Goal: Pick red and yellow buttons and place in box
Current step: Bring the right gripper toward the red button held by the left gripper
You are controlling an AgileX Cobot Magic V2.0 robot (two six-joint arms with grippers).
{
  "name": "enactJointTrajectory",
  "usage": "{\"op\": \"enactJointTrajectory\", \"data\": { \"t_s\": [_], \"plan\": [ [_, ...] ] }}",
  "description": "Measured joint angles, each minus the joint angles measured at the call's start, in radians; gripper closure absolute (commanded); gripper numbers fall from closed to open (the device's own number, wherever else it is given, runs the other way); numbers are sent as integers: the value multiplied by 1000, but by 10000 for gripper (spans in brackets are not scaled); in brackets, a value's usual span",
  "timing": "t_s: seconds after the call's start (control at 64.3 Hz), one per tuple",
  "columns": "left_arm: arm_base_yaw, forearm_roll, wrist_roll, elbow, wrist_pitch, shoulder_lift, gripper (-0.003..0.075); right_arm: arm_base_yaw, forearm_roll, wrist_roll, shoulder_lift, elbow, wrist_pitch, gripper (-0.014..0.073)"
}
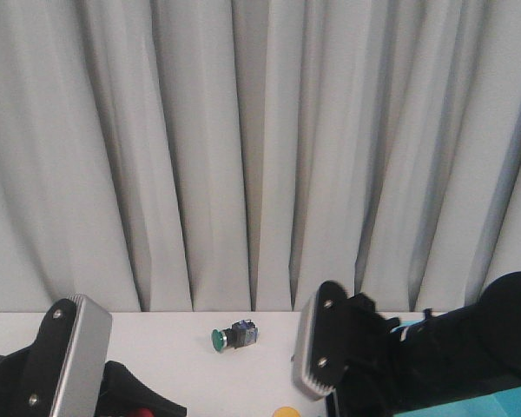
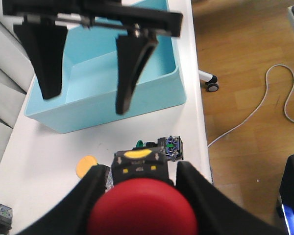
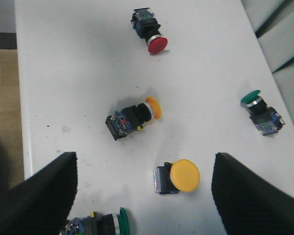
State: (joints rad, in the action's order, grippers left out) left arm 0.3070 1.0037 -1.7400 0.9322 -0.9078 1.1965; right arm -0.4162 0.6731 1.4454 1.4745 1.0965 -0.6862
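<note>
The light blue rectangular plastic box (image 2: pixel 152 85) sits on the white table (image 2: pixel 39 161), with the right gripper (image 2: pixel 85 105) hanging over the buttons beside it, fingers spread and empty. Beside the box, the left gripper (image 2: pixel 139 193) is clenched on a red domed push-button (image 2: pixel 139 210), and a yellow domed push-button (image 2: pixel 86 166) lies on the table just beside the box; no writing is legible.

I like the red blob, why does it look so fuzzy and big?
Left wrist view: the round red button cap sits very near the lens between the left gripper's fingers, so it blurs, while the light blue plastic box stays sharper. Right wrist view: scattered buttons look crisp.
</note>
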Motion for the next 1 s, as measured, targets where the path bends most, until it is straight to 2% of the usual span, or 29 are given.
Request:
{"op": "enactJointTrajectory", "data": {
  "t_s": [0.233, 0.529, 0.84, 0.995],
  "plan": [
    [0, 0, 0, 0, 0, 0, 506, -70, -9, 8, 67, 26, 1, 45],
    [0, 0, 0, 0, 0, 0, 506, -141, 5, 33, 155, 160, -118, 45],
    [0, 0, 0, 0, 0, 0, 506, -185, 91, 157, 164, 170, -146, 45],
    [0, 0, 0, 0, -1, 0, 506, -186, 129, 167, 152, 170, -168, 45]
  ]
}}
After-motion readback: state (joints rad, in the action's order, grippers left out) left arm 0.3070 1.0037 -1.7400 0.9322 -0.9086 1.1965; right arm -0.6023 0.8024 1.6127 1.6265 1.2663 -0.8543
